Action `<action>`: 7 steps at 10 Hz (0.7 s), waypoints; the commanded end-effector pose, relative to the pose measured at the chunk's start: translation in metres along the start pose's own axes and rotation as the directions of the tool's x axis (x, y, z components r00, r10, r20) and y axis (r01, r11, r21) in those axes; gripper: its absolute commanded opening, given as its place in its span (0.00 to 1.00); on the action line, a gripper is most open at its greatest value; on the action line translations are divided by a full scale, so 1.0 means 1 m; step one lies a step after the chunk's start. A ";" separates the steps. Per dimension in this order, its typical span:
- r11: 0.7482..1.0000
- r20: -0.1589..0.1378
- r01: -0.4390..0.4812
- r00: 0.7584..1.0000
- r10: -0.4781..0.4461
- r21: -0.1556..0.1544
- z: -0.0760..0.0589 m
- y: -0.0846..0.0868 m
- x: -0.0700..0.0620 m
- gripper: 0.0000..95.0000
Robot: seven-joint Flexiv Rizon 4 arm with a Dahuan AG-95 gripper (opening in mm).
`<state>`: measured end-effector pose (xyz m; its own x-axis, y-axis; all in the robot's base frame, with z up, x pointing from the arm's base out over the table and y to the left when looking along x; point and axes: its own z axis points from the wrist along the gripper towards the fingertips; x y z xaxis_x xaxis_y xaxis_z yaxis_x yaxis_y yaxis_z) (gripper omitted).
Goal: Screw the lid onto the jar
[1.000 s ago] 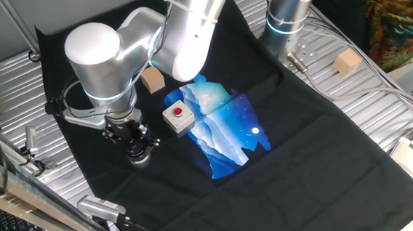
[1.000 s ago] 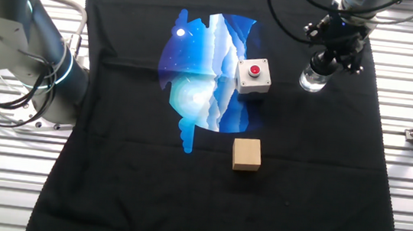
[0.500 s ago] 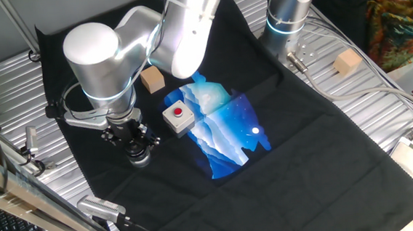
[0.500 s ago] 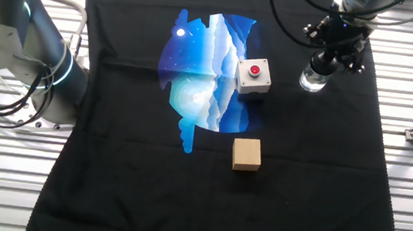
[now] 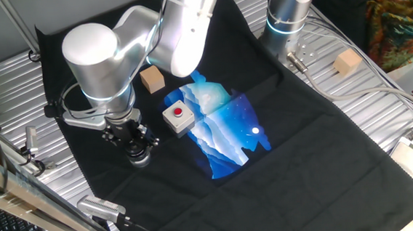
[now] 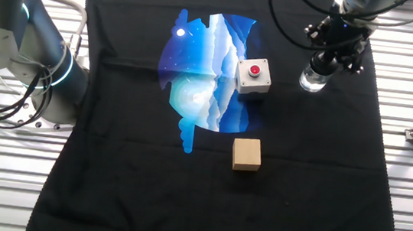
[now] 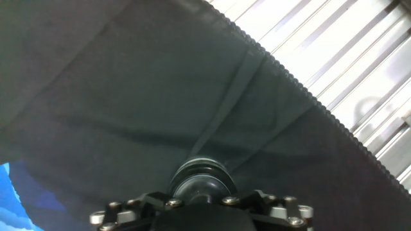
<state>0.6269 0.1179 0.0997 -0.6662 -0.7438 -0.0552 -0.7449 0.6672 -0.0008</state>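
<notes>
Gripper [image 6: 327, 63]: your arm held it directly over the jar [image 6: 312, 80]; jaw state could not be told.
Lid [image 7: 200, 181]: sat atop the jar.
Box [image 6: 253, 76]: just beside.

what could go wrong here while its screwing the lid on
1. The jar stands free on the black cloth with nothing bracing it, so it may spin or slide with the gripper instead of the threads catching.
2. The lid is mostly hidden by the fingers, so a tilted, cross-threaded start would be hard to spot.
3. The red-button box stands close beside the jar; a sideways shove could push the jar into it.
</notes>
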 end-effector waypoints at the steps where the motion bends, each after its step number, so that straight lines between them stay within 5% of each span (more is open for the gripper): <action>1: 1.000 0.001 -0.002 1.000 0.002 0.000 0.000 0.000 0.001 0.80; 7: 1.000 -0.003 -0.027 1.000 0.027 0.002 0.000 0.000 0.001 0.80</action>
<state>0.6264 0.1176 0.0995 -0.6868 -0.7249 -0.0532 -0.7259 0.6878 -0.0005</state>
